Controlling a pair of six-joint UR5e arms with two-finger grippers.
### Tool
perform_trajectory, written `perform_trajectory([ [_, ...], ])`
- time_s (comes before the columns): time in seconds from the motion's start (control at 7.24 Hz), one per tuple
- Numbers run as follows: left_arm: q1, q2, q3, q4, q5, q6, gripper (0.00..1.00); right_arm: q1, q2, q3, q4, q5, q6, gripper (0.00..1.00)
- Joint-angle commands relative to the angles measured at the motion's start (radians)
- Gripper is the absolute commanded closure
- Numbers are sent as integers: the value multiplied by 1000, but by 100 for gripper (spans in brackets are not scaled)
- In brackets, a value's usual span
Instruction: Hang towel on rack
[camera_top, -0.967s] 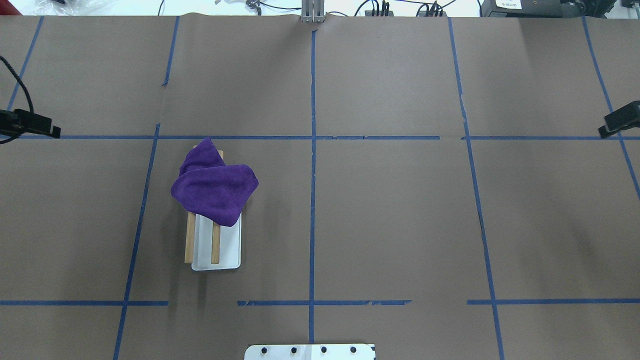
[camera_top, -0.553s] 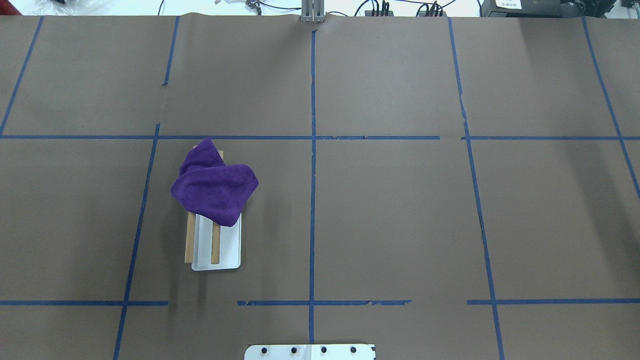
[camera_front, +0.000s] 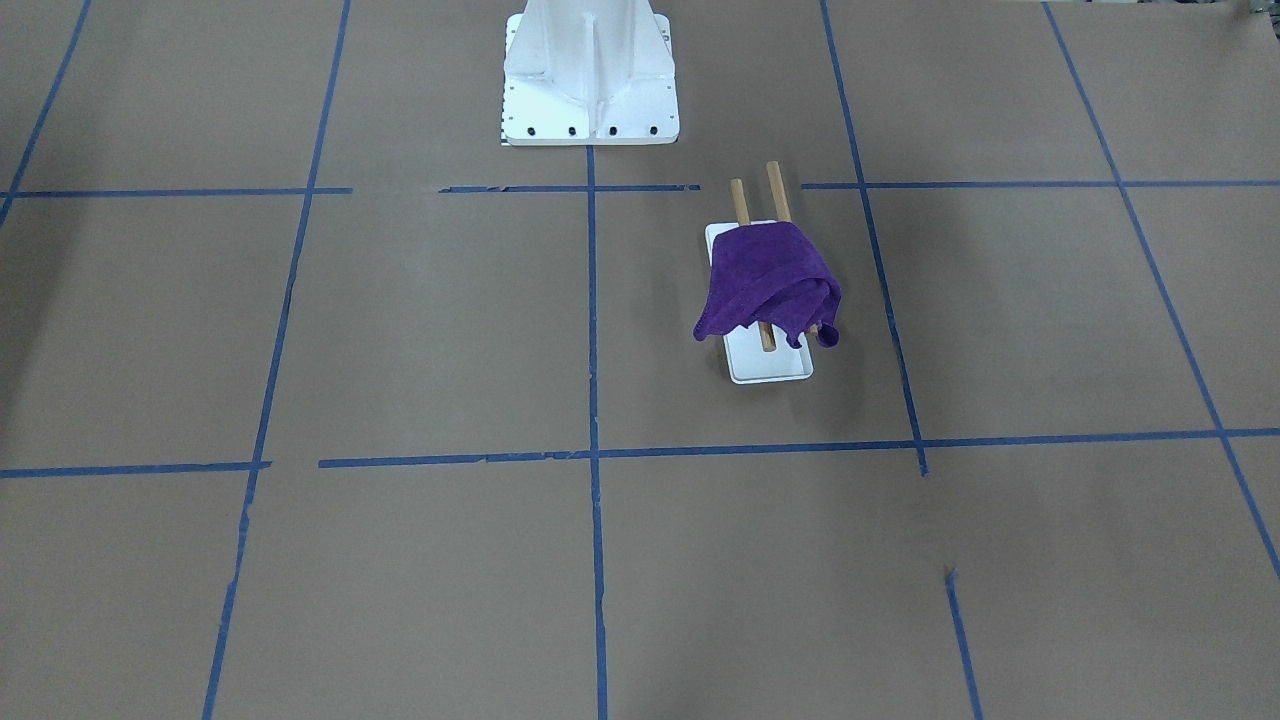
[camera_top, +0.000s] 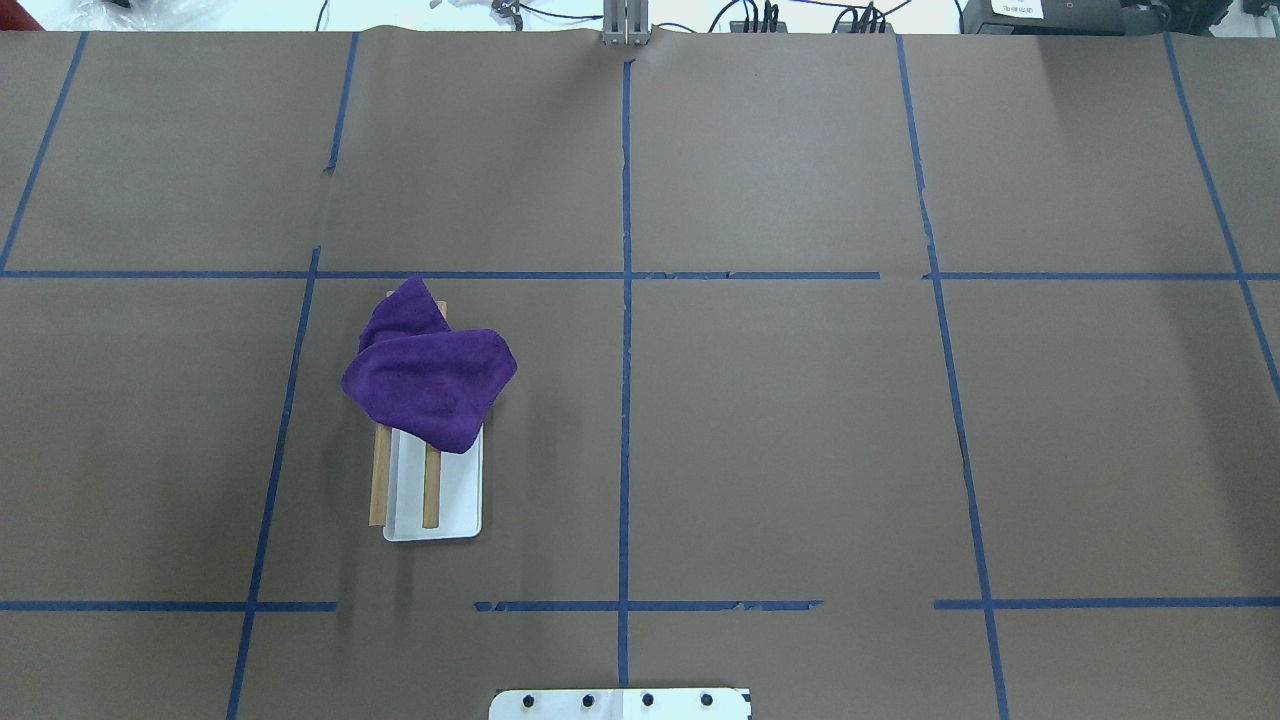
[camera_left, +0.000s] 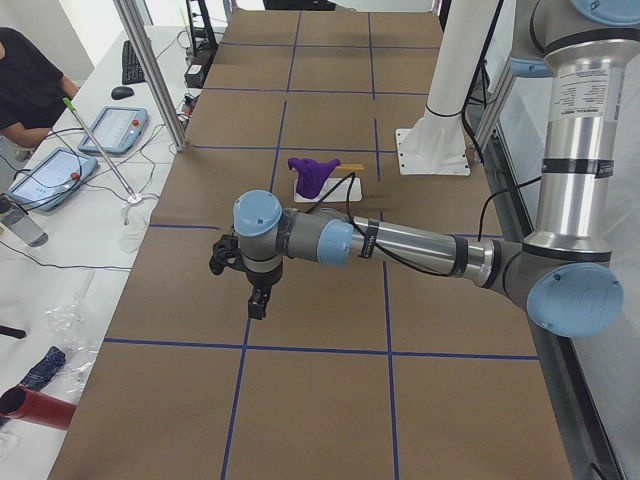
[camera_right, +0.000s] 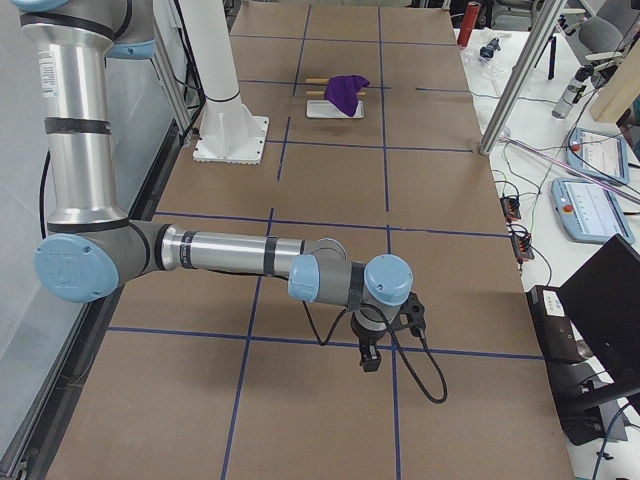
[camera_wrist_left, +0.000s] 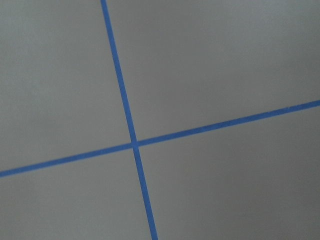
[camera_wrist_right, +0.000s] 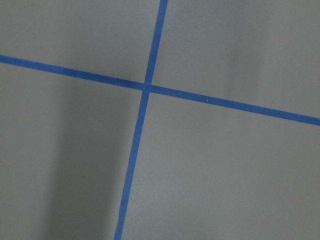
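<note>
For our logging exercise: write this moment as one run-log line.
towel: draped over both rack rods | left gripper: far from rack, state unclear | right gripper: far from rack, state unclear

Left claw and right claw downward, well apart.

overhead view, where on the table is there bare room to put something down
The whole half right of the centre tape line is bare paper, as is the far row beyond the cross line. Crowded only at the rack with the towel, left of centre.
</note>
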Motion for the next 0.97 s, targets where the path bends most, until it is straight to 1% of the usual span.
perform_trajectory([
  [0.0,-1,11,-1,5,-4,2,0,1,11,3,-12,-2,9,0],
  [0.41,-1,18,-10,4,-6,5,0,1,-9,17,-7,-3,17,0],
  [0.55,-1,20,-28,4,-29,3,0,1,-9,26,-7,-12,23,0],
  [0.83,-1,20,-15,4,-27,3,0,1,-15,26,-7,-16,34,0],
])
